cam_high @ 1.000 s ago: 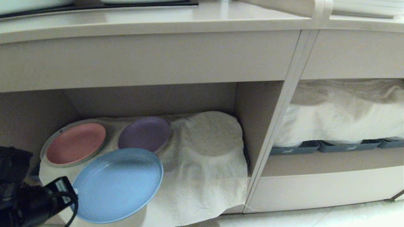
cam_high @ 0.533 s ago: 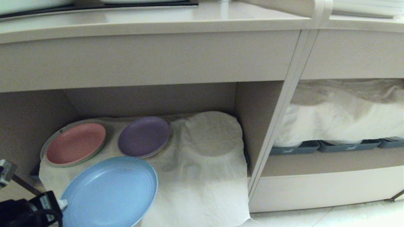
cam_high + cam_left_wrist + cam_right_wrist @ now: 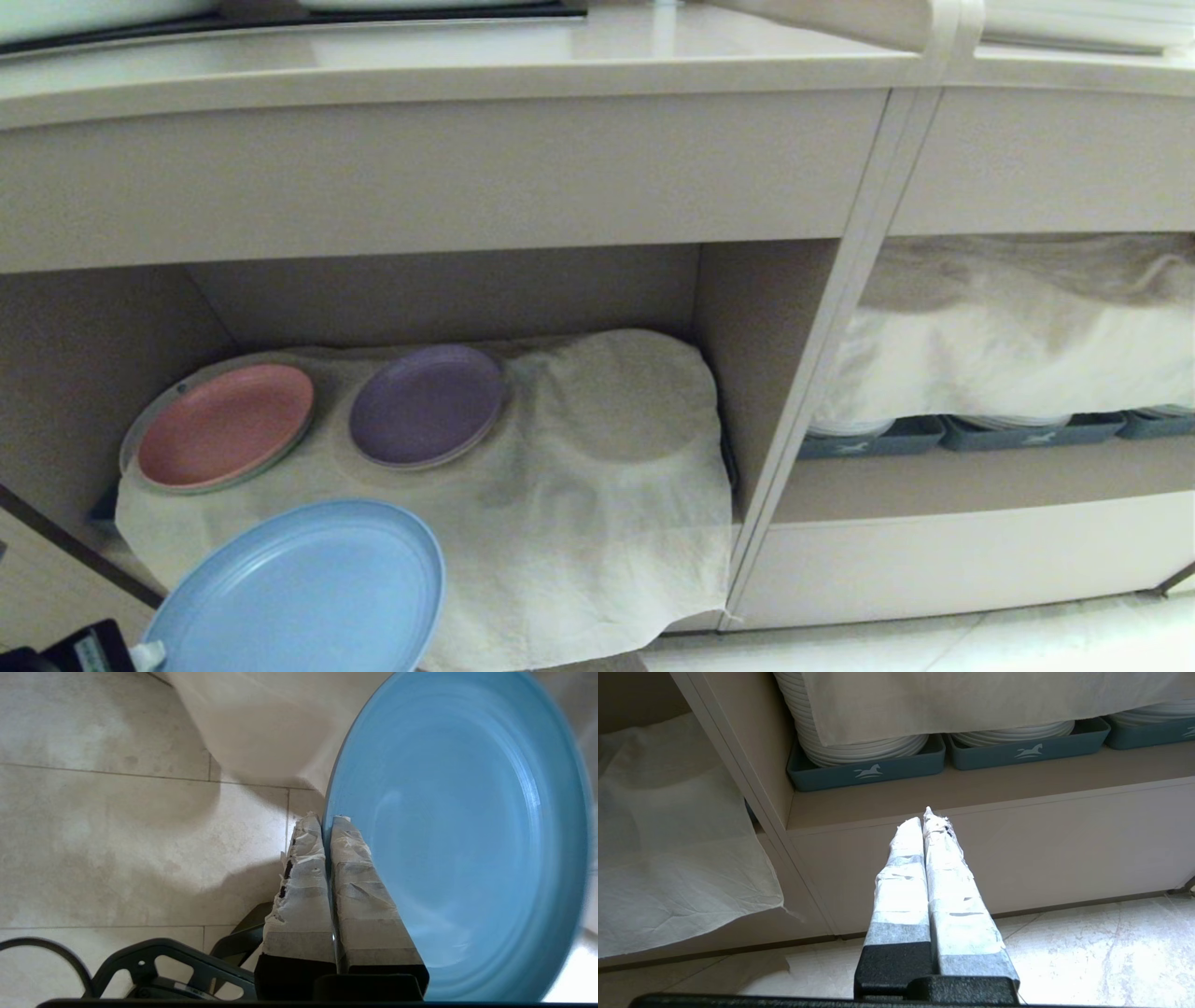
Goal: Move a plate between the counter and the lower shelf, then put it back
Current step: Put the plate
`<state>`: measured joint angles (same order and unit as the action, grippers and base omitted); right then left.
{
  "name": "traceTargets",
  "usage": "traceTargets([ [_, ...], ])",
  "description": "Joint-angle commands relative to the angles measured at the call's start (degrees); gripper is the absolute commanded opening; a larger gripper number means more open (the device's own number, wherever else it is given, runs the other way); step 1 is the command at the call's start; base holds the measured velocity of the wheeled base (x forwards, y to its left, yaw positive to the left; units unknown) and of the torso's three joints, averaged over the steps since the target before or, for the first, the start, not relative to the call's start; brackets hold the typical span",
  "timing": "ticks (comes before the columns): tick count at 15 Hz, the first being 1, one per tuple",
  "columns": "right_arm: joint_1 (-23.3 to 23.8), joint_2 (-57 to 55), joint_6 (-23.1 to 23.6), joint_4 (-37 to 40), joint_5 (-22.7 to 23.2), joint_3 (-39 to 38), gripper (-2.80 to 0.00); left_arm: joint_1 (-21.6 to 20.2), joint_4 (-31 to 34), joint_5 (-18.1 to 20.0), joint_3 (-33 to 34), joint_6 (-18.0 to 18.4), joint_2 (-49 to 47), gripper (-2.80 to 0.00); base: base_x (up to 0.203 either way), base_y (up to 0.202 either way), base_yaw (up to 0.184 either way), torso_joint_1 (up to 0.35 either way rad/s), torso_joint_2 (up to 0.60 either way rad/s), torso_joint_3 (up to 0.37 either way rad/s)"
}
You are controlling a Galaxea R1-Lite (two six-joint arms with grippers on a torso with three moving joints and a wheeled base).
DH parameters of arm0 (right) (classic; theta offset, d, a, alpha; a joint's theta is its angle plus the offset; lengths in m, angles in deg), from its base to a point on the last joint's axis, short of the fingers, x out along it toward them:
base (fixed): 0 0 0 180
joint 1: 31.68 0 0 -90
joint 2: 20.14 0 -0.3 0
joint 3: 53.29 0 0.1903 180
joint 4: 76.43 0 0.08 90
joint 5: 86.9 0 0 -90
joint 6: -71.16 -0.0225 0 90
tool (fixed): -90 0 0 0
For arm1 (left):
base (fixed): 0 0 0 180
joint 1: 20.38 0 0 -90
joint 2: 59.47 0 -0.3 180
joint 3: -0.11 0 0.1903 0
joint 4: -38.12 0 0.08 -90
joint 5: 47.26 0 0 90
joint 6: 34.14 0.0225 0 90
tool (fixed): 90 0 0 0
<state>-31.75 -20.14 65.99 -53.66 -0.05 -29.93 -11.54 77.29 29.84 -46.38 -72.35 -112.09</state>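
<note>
The left gripper, clamped on the rim of the round matte light-blue plate, holds it out in front of the cloth-lined beige lower shelf; keeping it level until it clears the thick-edged beige counter looks wise. The right gripper hangs closed, empty.

Pale stone floor tiles run under beige cabinets; grey-blue trays of white plates sit under cloth.

Plate before lower shelf, below counter.
</note>
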Motion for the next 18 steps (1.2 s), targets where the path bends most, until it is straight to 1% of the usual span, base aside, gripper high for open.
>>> traceTargets([
  [1, 0.0, 0.0, 0.0, 0.0, 0.0, 0.0, -2.80, -2.6, 0.3, 0.8, 0.0, 0.5, 1.1, -2.80, 0.000, 0.000, 0.000, 0.000, 0.00, 0.000],
  [2, 0.0, 0.0, 0.0, 0.0, 0.0, 0.0, -2.80, -3.7, 0.3, 2.1, -0.1, 2.0, 2.2, -2.80, 0.000, 0.000, 0.000, 0.000, 0.00, 0.000],
  [3, 0.0, 0.0, 0.0, 0.0, 0.0, 0.0, -2.80, -5.0, 0.3, 3.5, 0.0, 4.8, 3.3, -2.80, 0.000, 0.000, 0.000, 0.000, 0.00, 0.000],
  [4, 0.0, 0.0, 0.0, 0.0, 0.0, 0.0, -2.80, -5.8, 0.3, 4.1, 0.1, 6.8, 3.9, -2.80, 0.000, 0.000, 0.000, 0.000, 0.00, 0.000],
  [8, 0.0, 0.0, 0.0, 0.0, 0.0, 0.0, -2.80, -5.5, 0.3, 4.6, 0.3, 6.4, 6.0, -2.80, 0.000, 0.000, 0.000, 0.000, 0.00, 0.000],
  [10, 0.0, 0.0, 0.0, 0.0, 0.0, 0.0, -2.80, -5.4, 0.5, 5.9, 2.0, 6.6, 8.6, -2.80, 0.000, 0.000, 0.000, 0.000, 0.00, 0.000],
  [11, 0.0, 0.0, 0.0, 0.0, 0.0, 0.0, -2.80, -5.3, 1.3, 6.2, 2.5, 6.6, 10.1, -2.80, 0.000, 0.000, 0.000, 0.000, 0.00, 0.000],
  [13, 0.0, 0.0, -0.1, 0.0, 0.0, 0.0, -2.80, -5.3, 5.4, 6.6, 2.9, 6.6, 13.0, -2.80, 0.000, 0.000, 0.000, 0.000, 0.00, 0.000],
  [18, 0.0, 0.0, 0.0, 0.0, 0.0, 0.0, -2.80, -5.3, 9.9, 7.2, 2.5, 6.6, 17.1, -2.80, 0.000, 0.000, 0.000, 0.000, 0.00, 0.000],
])
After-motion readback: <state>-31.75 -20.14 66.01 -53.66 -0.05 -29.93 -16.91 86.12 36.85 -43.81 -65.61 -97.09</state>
